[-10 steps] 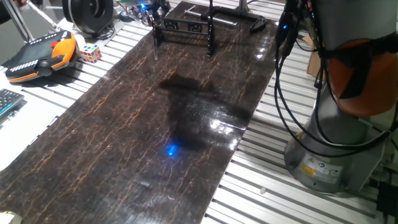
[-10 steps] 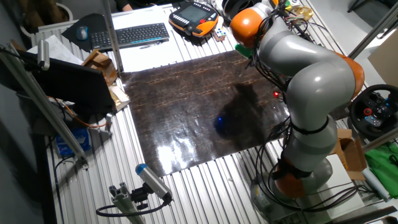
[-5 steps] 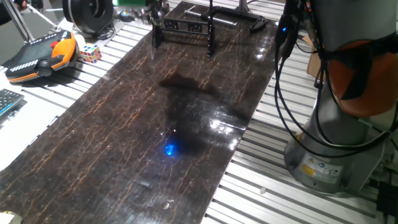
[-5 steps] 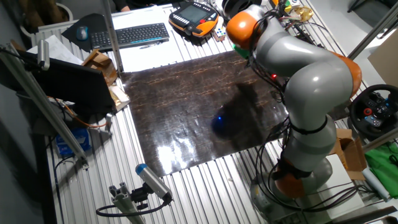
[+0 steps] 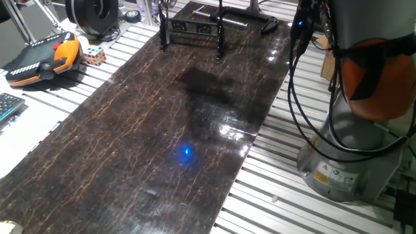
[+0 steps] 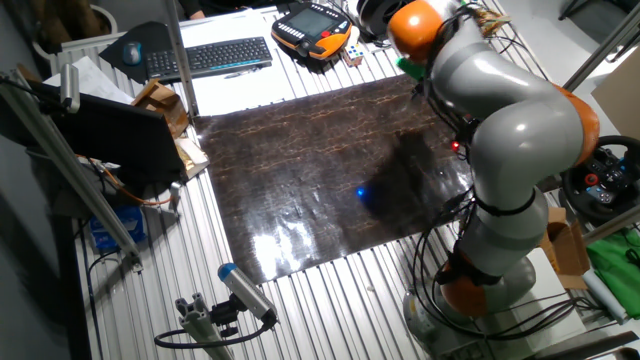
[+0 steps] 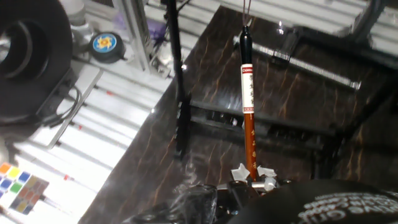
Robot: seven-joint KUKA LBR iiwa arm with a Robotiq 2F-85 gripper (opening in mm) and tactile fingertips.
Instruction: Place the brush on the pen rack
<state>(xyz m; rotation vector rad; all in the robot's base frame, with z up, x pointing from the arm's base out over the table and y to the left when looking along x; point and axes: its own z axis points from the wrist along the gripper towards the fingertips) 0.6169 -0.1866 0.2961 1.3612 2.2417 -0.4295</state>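
In the hand view my gripper (image 7: 250,178) is shut on the brush (image 7: 249,127), an orange-red shaft with a white labelled section and a dark end that points away from the hand. The pen rack (image 7: 177,93) stands just below and beyond it. One black post is to the left of the brush, and the horizontal bar crosses behind the shaft. In one fixed view the rack (image 5: 190,28) stands at the far end of the dark marbled board (image 5: 169,130). The gripper cannot be made out there. In the other fixed view the arm (image 6: 500,110) hides both gripper and rack.
A teach pendant (image 5: 42,58), a colour cube (image 5: 93,55) and a black spool (image 5: 91,13) lie left of the board. A round blue-yellow disc (image 7: 107,43) sits beside the rack. A keyboard (image 6: 210,55) is at the back. Cables (image 5: 302,97) hang by the robot base (image 5: 351,156).
The arm has swung further toward the rack end of the board. The blue light spot on the board has shifted slightly the same way.
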